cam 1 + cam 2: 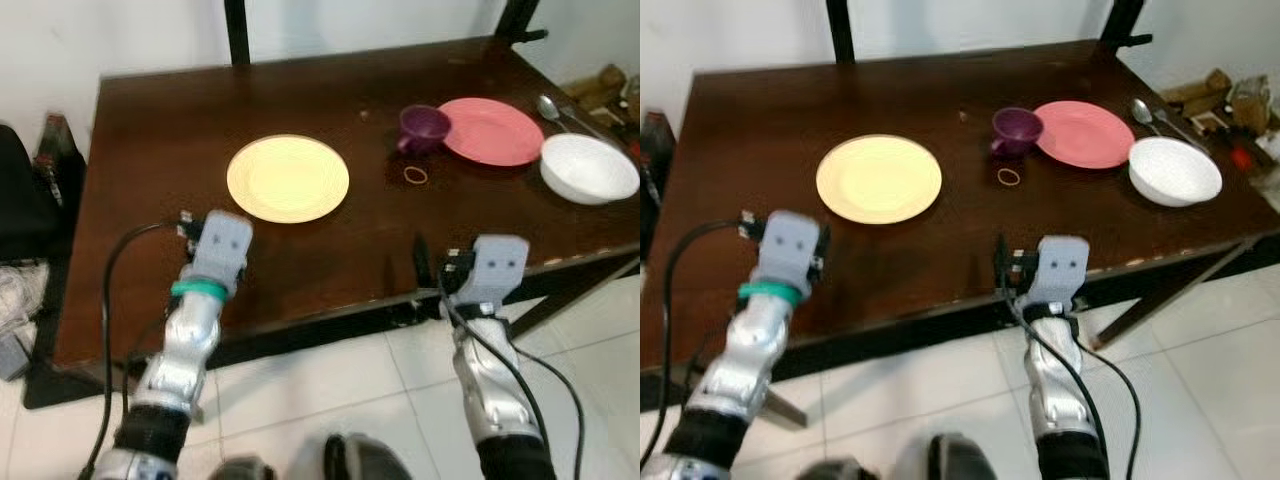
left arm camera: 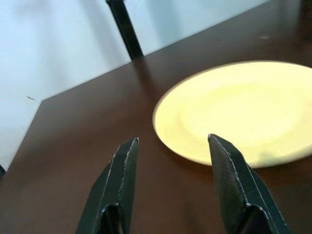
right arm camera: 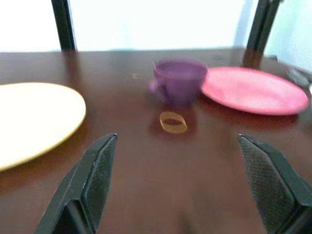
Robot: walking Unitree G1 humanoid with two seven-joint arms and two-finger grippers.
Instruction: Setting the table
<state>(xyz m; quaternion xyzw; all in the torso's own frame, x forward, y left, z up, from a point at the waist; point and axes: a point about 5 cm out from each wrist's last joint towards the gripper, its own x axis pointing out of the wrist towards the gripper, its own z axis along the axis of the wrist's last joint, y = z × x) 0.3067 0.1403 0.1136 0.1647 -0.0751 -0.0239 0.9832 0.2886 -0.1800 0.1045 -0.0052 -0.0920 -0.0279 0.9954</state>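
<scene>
Both end effectors, left and right, hover wide open at the table edge.

Yellow plate, purple cup, pink plate, white bowl, probably spoons.

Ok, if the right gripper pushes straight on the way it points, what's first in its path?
Probably the small rubber band lying on the table, then the purple cup just behind it; depth is unclear.

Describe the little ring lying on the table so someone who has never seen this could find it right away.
On the dark wooden table, look to the right half, where a purple cup stands beside a pink plate. Just in front of the cup lies a rubber band, the only thin tan loop there, flat and far smaller than the dishes.
</scene>
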